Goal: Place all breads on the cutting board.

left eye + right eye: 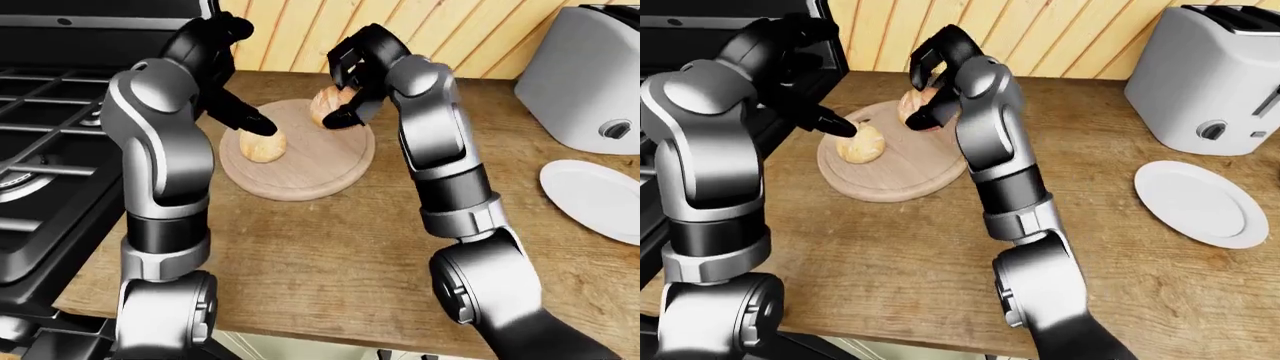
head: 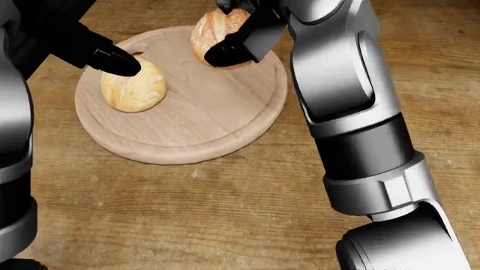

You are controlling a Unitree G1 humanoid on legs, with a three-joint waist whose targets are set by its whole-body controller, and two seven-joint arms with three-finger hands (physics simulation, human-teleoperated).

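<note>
At the left edge of the left-eye view a black stove stood beside the wooden counter. The left hand reached over the left part of the round cutting board, its fingers spread and released, one black fingertip hovering above a bread roll. That roll lay on the board's left half, free of any grasp. To its right, the right hand was clenched round a second bread, held over the board's upper edge; whether the loaf touched the wood could not be told, since the fingers covered its lower side. In the head view parts of both hands were cut off by the frame. Further right, well apart from the board, a white plate lay bare on the counter, and a grey toaster stood above it in the right-eye view, against the plank wall.
</note>
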